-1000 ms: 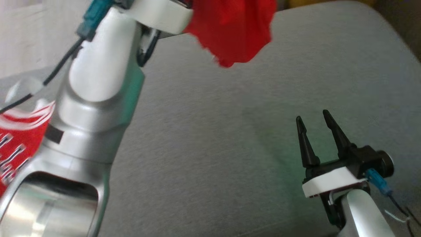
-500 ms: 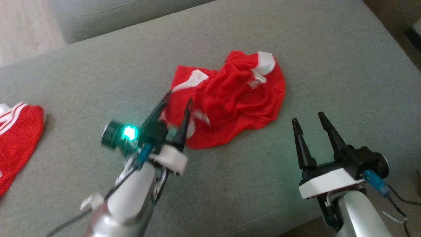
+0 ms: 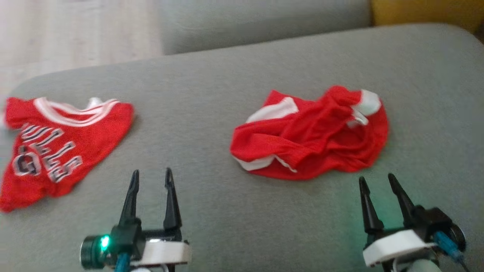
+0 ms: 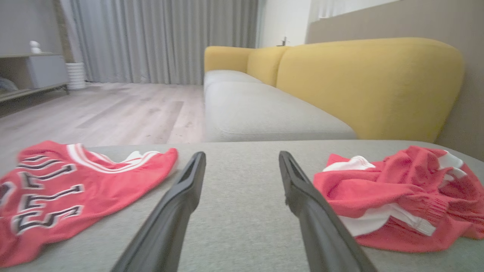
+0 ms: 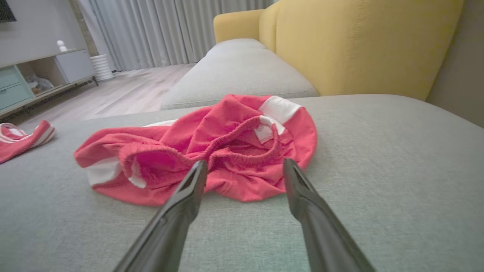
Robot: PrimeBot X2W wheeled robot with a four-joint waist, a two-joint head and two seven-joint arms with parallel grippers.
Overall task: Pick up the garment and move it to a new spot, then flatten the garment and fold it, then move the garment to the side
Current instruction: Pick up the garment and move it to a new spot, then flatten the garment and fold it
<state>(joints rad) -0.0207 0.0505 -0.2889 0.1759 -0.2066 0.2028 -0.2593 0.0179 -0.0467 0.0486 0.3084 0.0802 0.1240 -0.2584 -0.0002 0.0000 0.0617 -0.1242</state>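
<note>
Now we judge the move to a new spot done and the flattening about to begin; the garment (image 3: 310, 136), a pair of red shorts with white trim, lies in a crumpled heap on the grey cushion (image 3: 227, 87), right of its middle and free of both grippers; the left gripper (image 3: 151, 172) hangs with its two fingers spread and nothing between them, over bare cushion between the garment and a red jersey (image 3: 60, 147) lying well apart at the left; the right gripper (image 3: 377, 177) is spread and empty too, just short of the heap's near right edge; as we read it, the garment's long axis runs left to right across the cushion, rising a little toward the far right; the elastic waistband (image 5: 242, 141) with its white label sits at the right end, gaping upward, while a white-banded leg hem (image 3: 261, 163) points left; the next move, we think, calls for each gripper to pinch an outer edge, one at the waistband and one at a hem, then to draw apart along that axis; the cloth is bunched in layers, so a pinch may catch more than one.
</note>
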